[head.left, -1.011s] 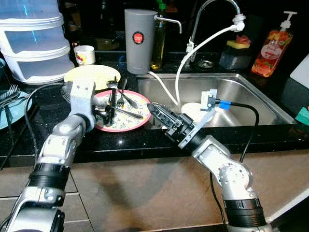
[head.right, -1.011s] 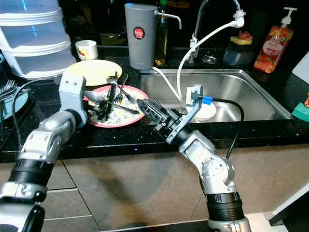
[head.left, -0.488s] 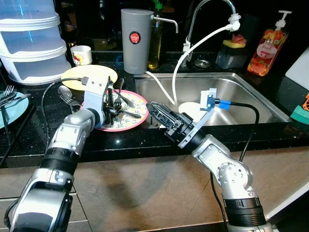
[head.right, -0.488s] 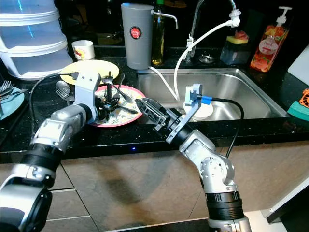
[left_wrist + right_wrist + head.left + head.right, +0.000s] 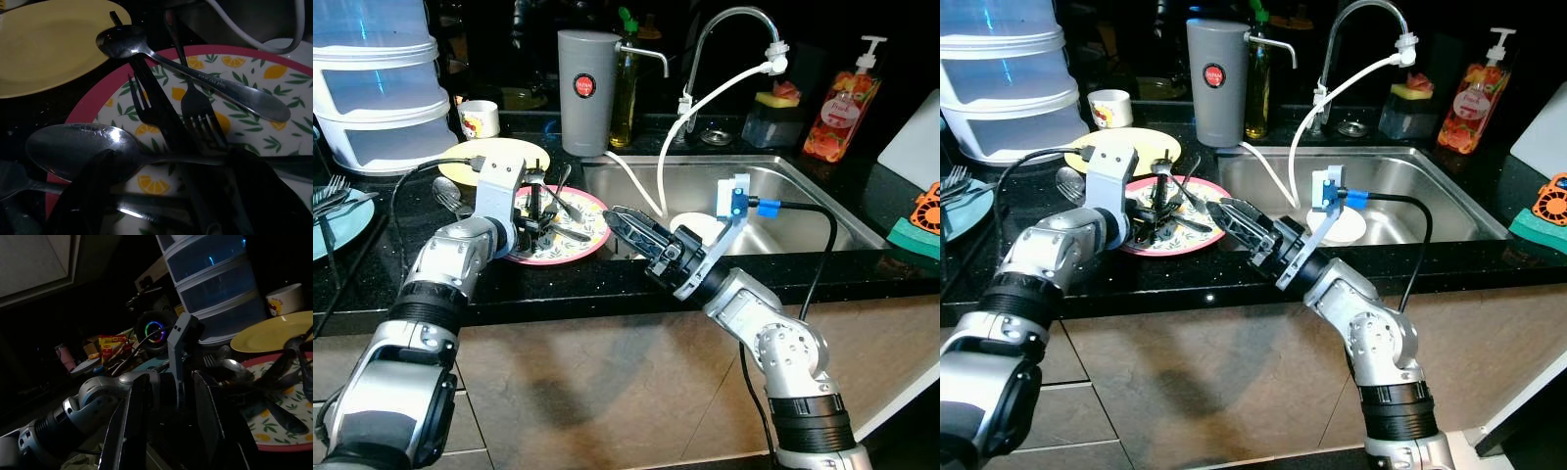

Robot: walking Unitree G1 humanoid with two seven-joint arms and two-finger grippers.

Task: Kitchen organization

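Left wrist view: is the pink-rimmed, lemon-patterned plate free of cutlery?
No, the pink-rimmed lemon-patterned plate carries a pile of cutlery: two silver spoons and at least two forks lie crossed on it.

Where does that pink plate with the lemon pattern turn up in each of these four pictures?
Left eye view: the pink plate lies on the counter just left of the sink.
Right eye view: same spot, under the left hand.
Left wrist view: close up beneath the cutlery.
Right wrist view: at the lower right edge.
Shared landmark: the yellow plate, close to the pink one's far rim.
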